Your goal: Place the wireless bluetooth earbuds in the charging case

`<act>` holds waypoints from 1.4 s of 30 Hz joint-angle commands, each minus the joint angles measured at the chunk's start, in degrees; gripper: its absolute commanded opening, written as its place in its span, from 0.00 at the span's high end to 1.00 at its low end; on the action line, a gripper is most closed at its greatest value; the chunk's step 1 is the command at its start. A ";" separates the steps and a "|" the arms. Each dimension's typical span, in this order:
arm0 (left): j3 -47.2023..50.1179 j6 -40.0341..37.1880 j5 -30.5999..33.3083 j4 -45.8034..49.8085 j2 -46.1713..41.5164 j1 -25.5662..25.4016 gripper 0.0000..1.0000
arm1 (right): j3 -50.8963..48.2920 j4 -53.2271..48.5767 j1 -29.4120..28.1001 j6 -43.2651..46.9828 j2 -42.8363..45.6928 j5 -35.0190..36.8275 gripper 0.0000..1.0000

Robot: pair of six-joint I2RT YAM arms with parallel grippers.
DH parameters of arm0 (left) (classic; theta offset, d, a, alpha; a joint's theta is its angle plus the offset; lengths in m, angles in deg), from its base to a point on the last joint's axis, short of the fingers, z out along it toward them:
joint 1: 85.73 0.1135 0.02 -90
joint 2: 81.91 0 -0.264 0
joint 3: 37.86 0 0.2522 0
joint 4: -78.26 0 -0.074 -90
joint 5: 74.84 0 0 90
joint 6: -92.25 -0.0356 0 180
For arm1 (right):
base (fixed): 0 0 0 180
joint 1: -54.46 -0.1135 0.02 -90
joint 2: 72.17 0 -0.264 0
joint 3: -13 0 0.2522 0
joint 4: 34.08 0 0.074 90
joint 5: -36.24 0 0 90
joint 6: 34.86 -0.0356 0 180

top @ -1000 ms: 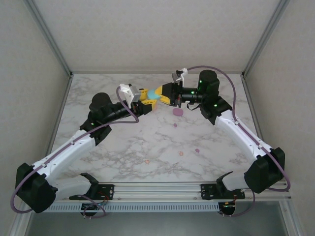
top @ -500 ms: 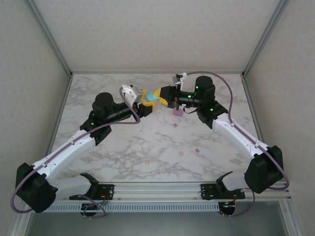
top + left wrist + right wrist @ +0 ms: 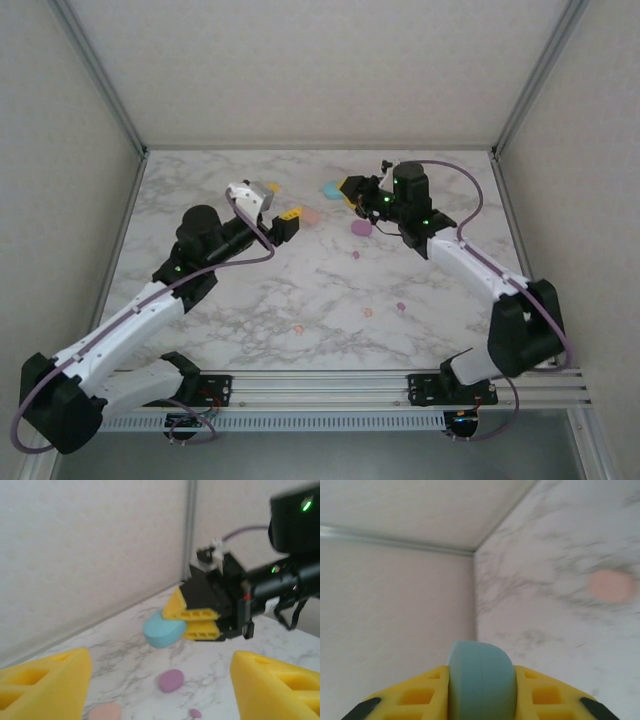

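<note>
Teal case (image 3: 480, 680) between the right jaws

We find the left gripper (image 3: 288, 216) opened and drawn back from the teal case (image 3: 331, 189); the right gripper (image 3: 345, 188) now holds it alone.

top camera looks down from above the near edge over the whole desk (image 3: 250, 300); left wrist camera faces the right claw (image 3: 177, 621), whose own close view shares the teal charging case (image 3: 480, 680).
</note>
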 commanded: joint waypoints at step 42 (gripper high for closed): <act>-6.08 9.01 14.76 18.51 -8.97 2.99 0.00 | 51.51 -47.63 4.15 35.85 -45.42 11.86 0.47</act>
